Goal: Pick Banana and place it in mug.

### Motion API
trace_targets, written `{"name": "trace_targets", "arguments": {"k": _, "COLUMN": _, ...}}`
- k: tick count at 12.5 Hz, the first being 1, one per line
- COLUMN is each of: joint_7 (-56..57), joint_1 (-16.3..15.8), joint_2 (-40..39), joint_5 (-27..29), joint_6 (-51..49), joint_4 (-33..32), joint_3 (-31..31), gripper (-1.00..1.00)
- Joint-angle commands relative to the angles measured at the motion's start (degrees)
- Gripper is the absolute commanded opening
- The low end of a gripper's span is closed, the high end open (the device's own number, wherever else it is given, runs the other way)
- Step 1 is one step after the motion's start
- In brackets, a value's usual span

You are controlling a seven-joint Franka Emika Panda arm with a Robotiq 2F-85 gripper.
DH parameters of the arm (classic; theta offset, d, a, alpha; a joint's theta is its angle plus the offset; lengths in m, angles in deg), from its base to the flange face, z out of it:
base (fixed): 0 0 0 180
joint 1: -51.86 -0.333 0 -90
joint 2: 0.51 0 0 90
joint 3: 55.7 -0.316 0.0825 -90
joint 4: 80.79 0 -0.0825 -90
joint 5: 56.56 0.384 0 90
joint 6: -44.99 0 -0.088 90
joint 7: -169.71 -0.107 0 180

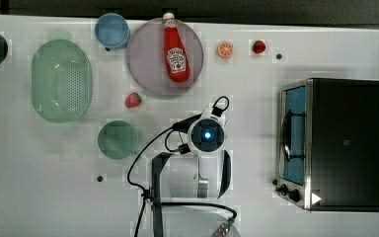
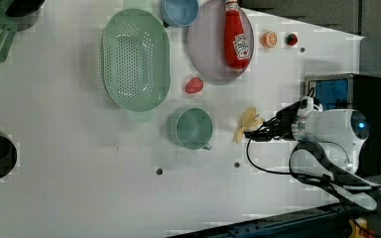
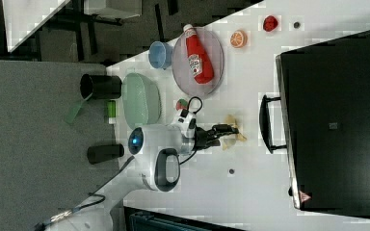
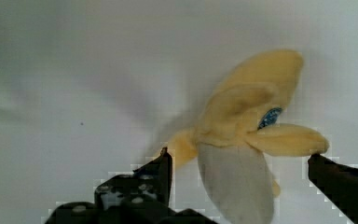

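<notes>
Banana (image 4: 247, 135) lay ungrasped between our wide-open gripper (image 4: 240, 170) fingers; we had lifting and the mug (image 2: 192, 128) left.

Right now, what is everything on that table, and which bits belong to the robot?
banana: one, pale yellow, at the gripper's tips
mug: one, teal, on the left view's left of the banana
blue cup: one, beside the plate
plate: one, grey, under the ketchup bottle, red
basket: one, pale green, perforated
strawberries: two, red, one near the plate, one by the orange slice
toaster oven: one, black
black cups: two, right view
gripper: black, open around the banana
arm: white
</notes>
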Motion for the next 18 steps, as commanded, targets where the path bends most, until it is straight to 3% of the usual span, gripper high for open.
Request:
{"name": "trace_targets", "arguments": {"k": 1, "joint_7": 4.66, "joint_1": -0.14, "joint_2": -0.69, "joint_5": 0.77, "joint_6": 4.36, "joint_4": 0.62, "joint_3": -0.51, "gripper": 0.93}}
{"name": "trace_targets", "arguments": {"k": 6, "joint_7": 4.65, "joint_1": -0.01, "joint_2": -0.92, "joint_5": 0.77, "joint_6": 4.41, "joint_4": 0.13, "joint_3": -0.31, "gripper": -0.3}}
{"name": "trace_targets", "arguments": {"k": 11, "joint_7": 4.23, "joint_1": 0.05, "joint_2": 3.61, "joint_5": 0.78, "joint_6": 3.07, "joint_4": 0.21, "joint_3": 0.96, "gripper": -0.36}}
{"name": "trace_targets", "arguments": {"k": 18, "joint_7": 2.94, "joint_1": -0.25, "joint_2": 25.86, "joint_5": 0.79, "joint_6": -30.65, "joint_4": 6.08, "joint_3": -0.13, "gripper": -0.36}}
